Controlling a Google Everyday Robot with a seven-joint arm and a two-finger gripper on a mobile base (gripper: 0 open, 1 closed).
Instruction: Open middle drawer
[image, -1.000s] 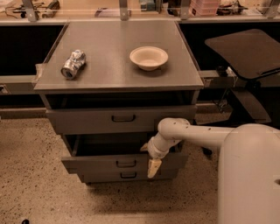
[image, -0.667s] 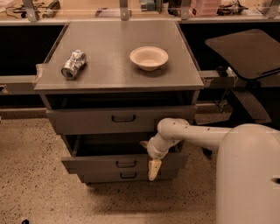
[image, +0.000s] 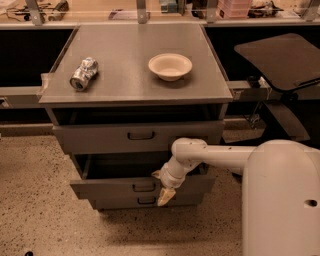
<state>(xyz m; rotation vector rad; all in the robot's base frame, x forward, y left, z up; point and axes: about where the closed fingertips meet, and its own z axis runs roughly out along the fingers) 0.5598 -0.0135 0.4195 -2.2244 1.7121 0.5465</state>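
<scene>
The grey cabinet has three drawer fronts. The middle drawer (image: 110, 189) is pulled out part way, with a dark gap above it and a small dark loop handle (image: 143, 187) at its centre. My gripper (image: 165, 194) points down in front of this drawer's front, just right of the handle. The white arm (image: 210, 155) reaches in from the right. The tallest top drawer (image: 100, 139) is slightly out. The narrow bottom drawer (image: 120, 202) sits just below the middle one.
On the cabinet top (image: 125, 85) lie a crushed silver can (image: 83, 73) and a white bowl (image: 170, 66). A dark chair or tray (image: 280, 57) stands at the right. My robot's white body (image: 280, 200) fills the lower right. Speckled floor (image: 35, 200) lies to the left.
My gripper and forearm have shifted a little to the left, closer to the middle drawer's handle. The drawer itself has not visibly moved.
</scene>
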